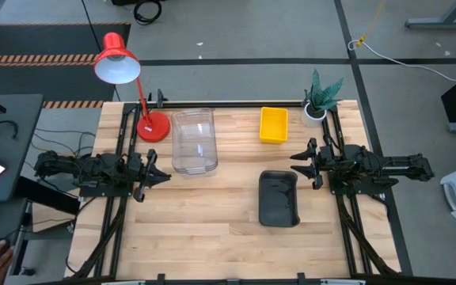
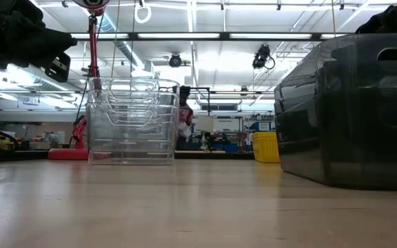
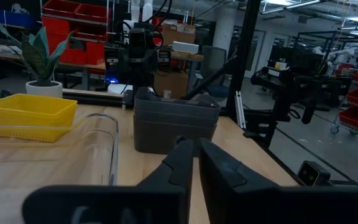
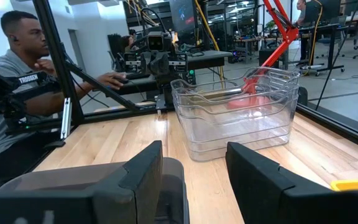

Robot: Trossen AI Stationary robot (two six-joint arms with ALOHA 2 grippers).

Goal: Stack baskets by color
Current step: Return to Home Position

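Note:
A stack of clear baskets (image 1: 193,141) stands on the table at the far left-centre, also seen in the right wrist view (image 4: 235,112). A yellow basket stack (image 1: 273,124) sits at the far right-centre. A dark grey basket stack (image 1: 279,198) rests right of centre, nearer the front. My left gripper (image 1: 163,176) waits at the table's left edge, shut, with nothing in it (image 3: 194,163). My right gripper (image 1: 295,163) waits at the right edge, open, with nothing between its fingers (image 4: 194,165).
A red desk lamp (image 1: 125,71) stands at the far left corner beside the clear baskets. A small potted plant (image 1: 320,96) stands at the far right corner. A person sits beyond the table's left side (image 4: 17,81). Bare wood lies along the near half.

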